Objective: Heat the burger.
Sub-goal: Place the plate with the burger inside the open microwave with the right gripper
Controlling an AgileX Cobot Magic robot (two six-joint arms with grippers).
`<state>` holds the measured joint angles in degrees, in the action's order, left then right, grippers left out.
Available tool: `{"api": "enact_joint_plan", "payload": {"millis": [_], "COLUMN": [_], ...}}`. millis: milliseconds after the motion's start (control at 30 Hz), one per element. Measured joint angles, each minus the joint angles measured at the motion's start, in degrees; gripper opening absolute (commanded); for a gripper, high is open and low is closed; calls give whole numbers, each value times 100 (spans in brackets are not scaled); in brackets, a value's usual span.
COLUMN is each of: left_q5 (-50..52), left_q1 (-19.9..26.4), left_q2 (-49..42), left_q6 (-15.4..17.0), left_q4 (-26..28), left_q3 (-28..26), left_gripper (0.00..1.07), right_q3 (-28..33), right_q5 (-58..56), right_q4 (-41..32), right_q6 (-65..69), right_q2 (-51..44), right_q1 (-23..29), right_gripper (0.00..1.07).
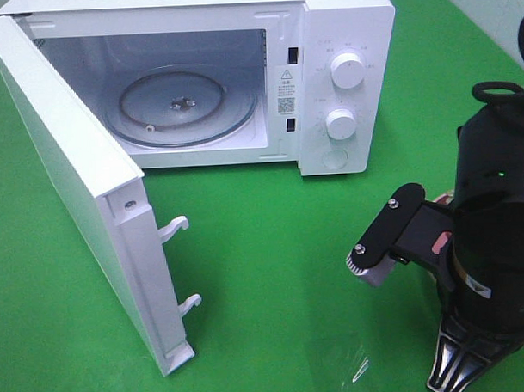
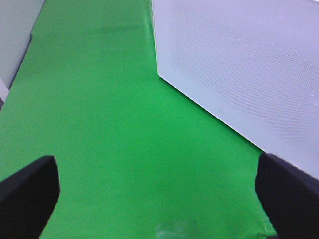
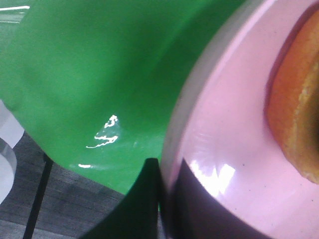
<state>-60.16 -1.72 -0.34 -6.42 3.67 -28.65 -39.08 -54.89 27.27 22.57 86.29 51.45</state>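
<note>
The burger [image 3: 299, 99] shows only as an orange-brown bun edge, lying on a shallow pink plate [image 3: 234, 149] in the right wrist view. My right gripper [image 3: 167, 201] is shut on the plate's rim, one dark finger [image 3: 147, 199] outside it and one inside. From above, the black right arm [image 1: 496, 239] covers the burger, and only a sliver of the plate [image 1: 439, 241] shows at the lower right. My left gripper [image 2: 157, 199] is open over bare green cloth with nothing between its fingertips [image 2: 25, 194]. It is out of the overhead view.
The white microwave [image 1: 344, 73] stands at the back with its door [image 1: 81, 185] swung wide to the left. Its glass turntable [image 1: 181, 104] holds nothing. The white perforated microwave door stands close to the left gripper. Green cloth [image 1: 273, 273] covers the table.
</note>
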Motion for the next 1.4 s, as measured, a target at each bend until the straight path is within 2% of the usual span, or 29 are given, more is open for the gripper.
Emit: {"api": "enact_joint_plan", "payload": {"millis": [200, 400, 467, 600, 967, 1167, 1400], "left_q5": [0, 0, 0, 0, 0, 0, 0], "left_q1": [0, 0, 0, 0, 0, 0, 0], "left_q2": [0, 0, 0, 0, 0, 0, 0], "left_q6": [0, 0, 0, 0, 0, 0, 0], "left_q4": [0, 0, 0, 0, 0, 0, 0], "left_q3": [0, 0, 0, 0, 0, 0, 0], "left_gripper": [100, 100, 100, 100, 100, 100, 100], "right_q3": [0, 0, 0, 0, 0, 0, 40], "right_q5": [160, 189, 206, 246, 550, 1083, 1364], "right_q4": [298, 344, 550, 842, 1238, 1908, 1965], "right_q6": [-166, -464, -493, -498, -504, -561, -1169], "right_q2": [-11, -11, -11, -11, -11, -11, -11], "right_q1": [6, 258, 498, 590, 590, 590, 590], "right_gripper": [1, 2, 2, 2, 2, 2, 2]}}
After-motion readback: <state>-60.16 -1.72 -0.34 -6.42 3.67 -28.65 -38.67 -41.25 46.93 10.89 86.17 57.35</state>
